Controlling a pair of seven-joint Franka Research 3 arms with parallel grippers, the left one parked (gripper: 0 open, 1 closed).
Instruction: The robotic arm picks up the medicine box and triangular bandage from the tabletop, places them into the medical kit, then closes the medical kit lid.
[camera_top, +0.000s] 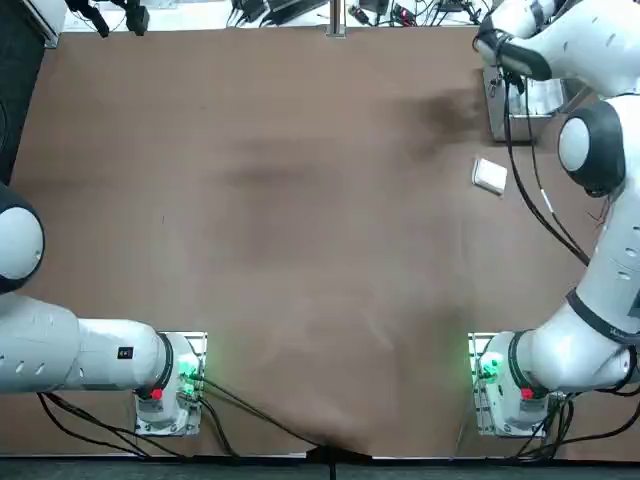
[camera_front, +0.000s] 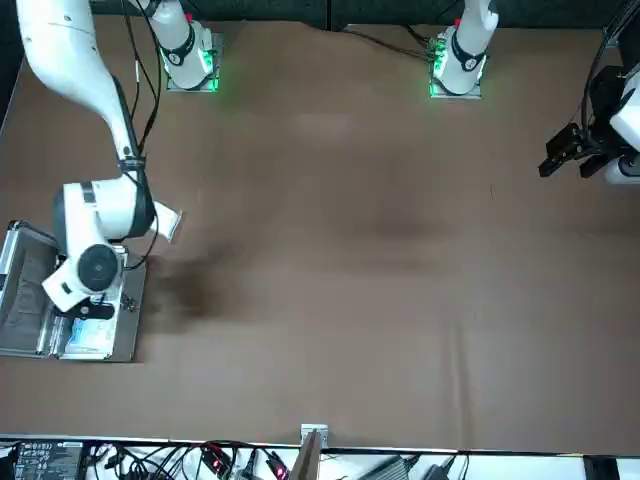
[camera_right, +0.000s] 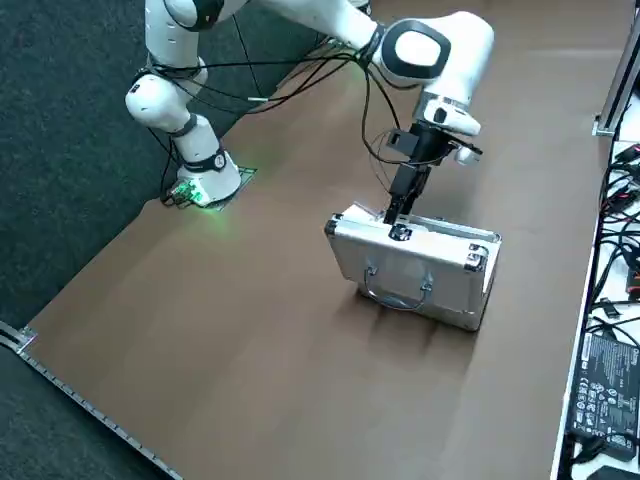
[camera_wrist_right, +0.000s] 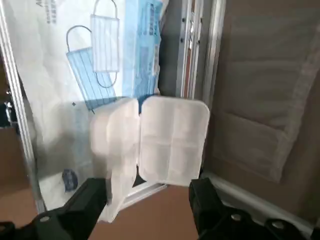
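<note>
Right gripper (camera_wrist_right: 149, 189): fingers apart, at the two-lobed white packet (camera_wrist_right: 172, 140). Release advised: nudge packet inward, off the hinge (camera_wrist_right: 189, 55); lift straight. Small white box (camera_top: 490, 175): on table (camera_top: 300, 250), top view, 7 o'clock from case (camera_right: 400, 270).

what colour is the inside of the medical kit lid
The inside of the medical kit lid is brownish grey, showing best in the right wrist view.
</note>
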